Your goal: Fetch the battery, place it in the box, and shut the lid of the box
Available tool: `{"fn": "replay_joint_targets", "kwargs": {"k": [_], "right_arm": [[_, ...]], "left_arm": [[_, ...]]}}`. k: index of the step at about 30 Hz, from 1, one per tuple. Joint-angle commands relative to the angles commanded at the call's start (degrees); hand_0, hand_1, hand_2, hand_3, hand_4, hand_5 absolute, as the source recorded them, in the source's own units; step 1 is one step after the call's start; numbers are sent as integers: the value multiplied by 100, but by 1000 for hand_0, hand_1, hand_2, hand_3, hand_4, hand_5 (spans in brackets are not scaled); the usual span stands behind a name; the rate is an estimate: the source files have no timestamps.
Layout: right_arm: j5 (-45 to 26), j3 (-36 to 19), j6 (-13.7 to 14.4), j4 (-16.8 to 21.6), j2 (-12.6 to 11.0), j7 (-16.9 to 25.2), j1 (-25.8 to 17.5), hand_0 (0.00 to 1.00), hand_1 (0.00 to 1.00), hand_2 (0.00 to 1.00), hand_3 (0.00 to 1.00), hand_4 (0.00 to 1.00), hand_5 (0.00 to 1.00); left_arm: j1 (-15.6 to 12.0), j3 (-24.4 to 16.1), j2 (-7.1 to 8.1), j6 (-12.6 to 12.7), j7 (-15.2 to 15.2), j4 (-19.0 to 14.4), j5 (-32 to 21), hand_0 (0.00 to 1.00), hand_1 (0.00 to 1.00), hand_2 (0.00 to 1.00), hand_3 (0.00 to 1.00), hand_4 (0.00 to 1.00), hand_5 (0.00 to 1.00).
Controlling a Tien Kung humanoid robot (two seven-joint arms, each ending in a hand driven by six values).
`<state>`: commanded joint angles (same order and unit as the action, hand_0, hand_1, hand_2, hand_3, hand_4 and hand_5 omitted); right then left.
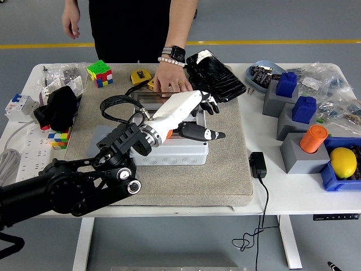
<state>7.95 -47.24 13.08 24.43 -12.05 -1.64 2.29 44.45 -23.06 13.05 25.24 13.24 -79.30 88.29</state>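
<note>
There is only one view, taken from high on the robot's side, and it looks forward and down over the white rectangular tabletop. The near edge runs across the lower part of the picture (the grey floor shows under it). The far edge is close to the top, where a person in black clothing stands, cut at the chest. The camera is moderately near.

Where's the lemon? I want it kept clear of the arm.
In the head view the lemon lies in a blue bin at the table's right edge, just right of the orange cylinder.
</note>
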Motion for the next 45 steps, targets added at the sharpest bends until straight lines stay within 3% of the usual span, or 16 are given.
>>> {"fn": "replay_joint_targets", "kwargs": {"k": [2,12,19,23,26,27,45], "right_arm": [[6,-14,1,-1,2,1,-7,567,637,648,540,867,405],[29,-71,-9,-4,9,1,-25,568,637,648,540,867,405],[52,-136,-7,3,4,12,5,569,637,647,540,867,405],[51,-151,-8,1,3,12,-5,568,637,647,540,867,404],[41,-134,-13,-6,4,5,-14,568,637,647,540,867,404],[37,-130,-15,-7,7,5,-17,569,637,646,540,867,404],[18,-95,-15,-11,9,-5,-34,569,637,647,541,869,406]], "left_arm": [[-213,-206,181,23,-24,-212,42,348,512,518,512,998,446],[-1242,-1117,1042,53,-8,-902,191,354,497,522,514,998,453],[-1739,-1236,1530,-4,16,-1085,188,353,503,530,519,998,462],[-1909,-1219,1693,-35,33,-1058,197,373,528,554,526,998,456],[-1931,-1188,1710,-64,70,-1021,222,373,528,554,526,998,456],[-1921,-1178,1689,-66,80,-1003,239,385,570,594,546,998,473],[-1312,-695,1184,-300,397,-671,375,386,565,603,569,981,479]]}}
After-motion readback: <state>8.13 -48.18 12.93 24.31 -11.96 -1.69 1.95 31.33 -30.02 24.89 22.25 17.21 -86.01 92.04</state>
